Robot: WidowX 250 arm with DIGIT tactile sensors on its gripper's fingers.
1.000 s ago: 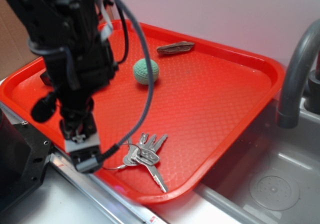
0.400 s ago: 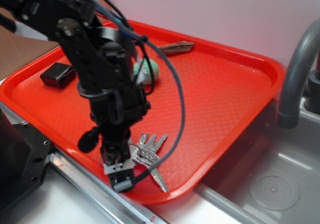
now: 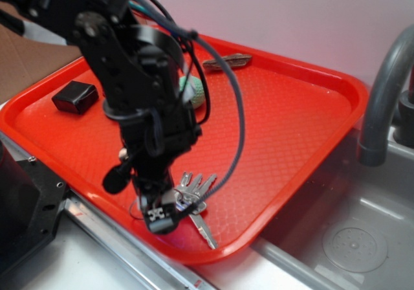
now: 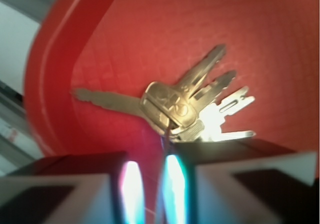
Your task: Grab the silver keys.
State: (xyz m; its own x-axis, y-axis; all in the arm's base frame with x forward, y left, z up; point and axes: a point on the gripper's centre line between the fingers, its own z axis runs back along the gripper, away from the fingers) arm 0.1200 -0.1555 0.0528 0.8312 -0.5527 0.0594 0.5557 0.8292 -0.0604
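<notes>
Silver keys point(image 4: 185, 106) half hidden behind the claw point(image 4: 149, 184), blurred

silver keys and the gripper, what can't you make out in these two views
- Exterior: the gripper and arm cover the ring end of the silver keys, so contact is hidden.
- Wrist: blurred; glare washes out some blades; fingers nearly together, grip on the ring unclear.
- Exterior: green ball mostly behind the arm.

Legible text, labels, brands, numbers, signs: none. The silver keys point(image 4: 186, 106) carry some faint raised marking on one key head in the wrist view, too blurred to read. The red tray point(image 3: 304, 109) shows only a plain textured surface, unmarked.
</notes>
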